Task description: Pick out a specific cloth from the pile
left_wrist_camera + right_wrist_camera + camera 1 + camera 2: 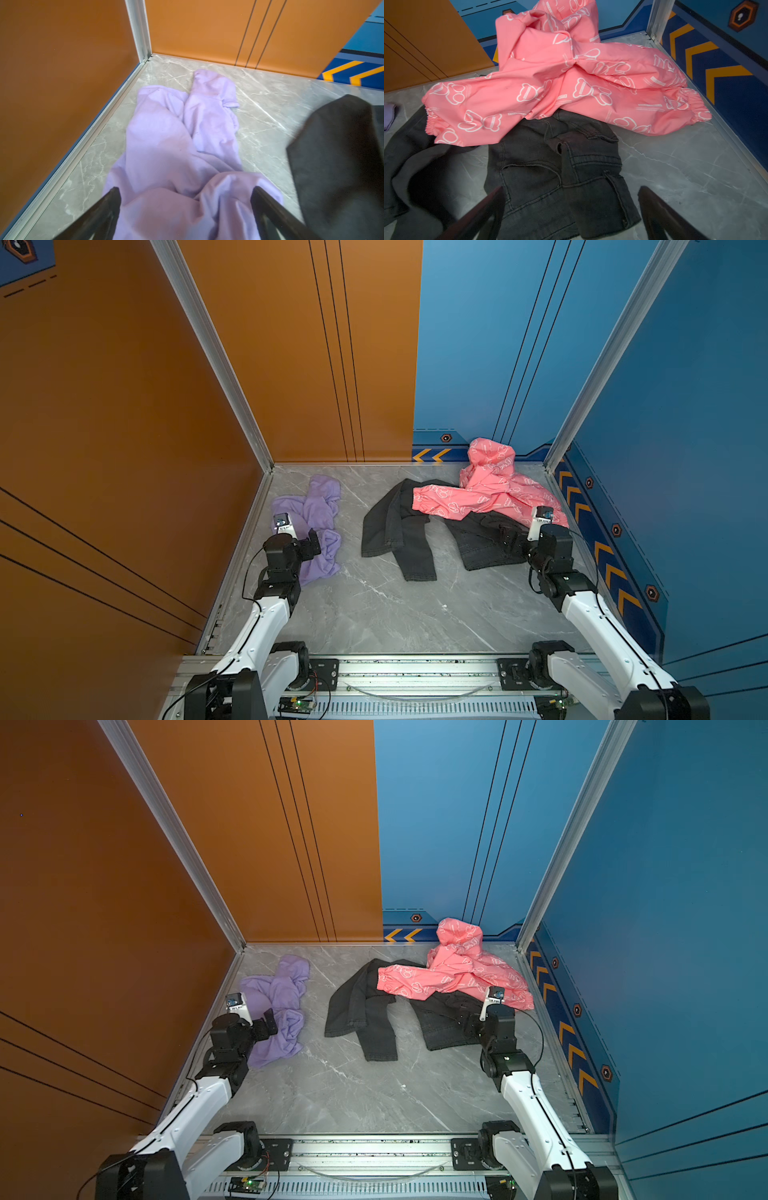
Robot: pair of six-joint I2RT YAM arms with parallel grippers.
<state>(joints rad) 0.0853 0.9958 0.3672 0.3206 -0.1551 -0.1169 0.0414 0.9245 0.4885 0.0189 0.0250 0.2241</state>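
Cloth [322, 510] on the bench [395, 605] at its left edge, well apart from the pile [478, 506], stretched lengthwise toward the back. Directly over its near end: left gripper [185, 191], spread, empty. Farther off, over trousers [390, 526]: right gripper [571, 193], likewise spread.

Marble tabletop [374, 614] bears lavender cloth [320, 506], dark trousers [395, 526] (pink jacket [490, 489] overlapping).

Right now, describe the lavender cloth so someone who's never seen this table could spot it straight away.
Start at the orange wall on the left of the table; the cloth lies crumpled near that wall's foot, by the open left claw. It is plain lavender and lies alone, apart from the black trousers and the pink printed jacket draped over them.
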